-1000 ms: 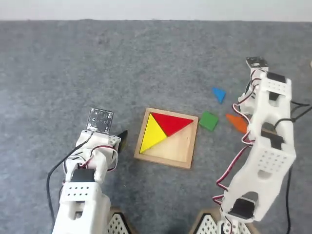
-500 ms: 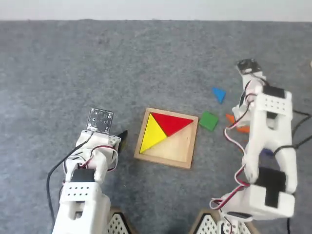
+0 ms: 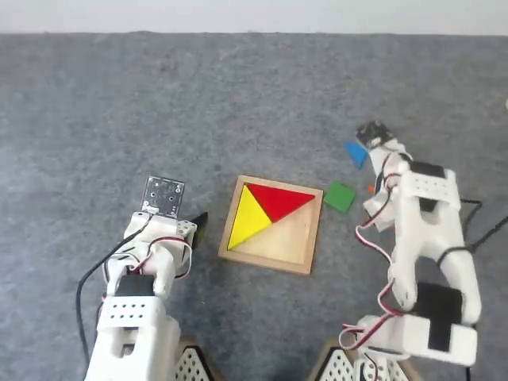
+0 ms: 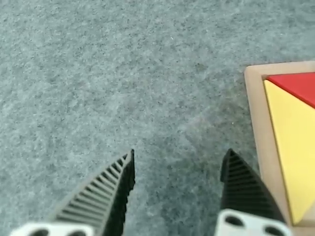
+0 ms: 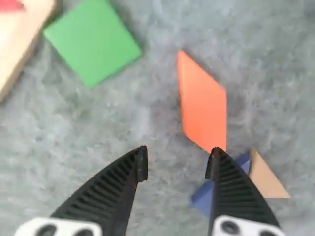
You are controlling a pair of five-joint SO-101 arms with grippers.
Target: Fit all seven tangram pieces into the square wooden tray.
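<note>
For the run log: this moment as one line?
tray: red triangle, yellow triangle in | green square, orange piece: on carpet | left gripper: open, beside tray | right gripper: open, near orange piece

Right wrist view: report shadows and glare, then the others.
Right wrist view: even light, faint shadow edging the orange piece, no glare on the green square. Left wrist view: soft shading beside the tray. High view: no glare on the tray.

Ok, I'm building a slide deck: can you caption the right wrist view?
Open right gripper over grey carpet, next to an orange parallelogram piece, with a green square piece farther off.
</note>
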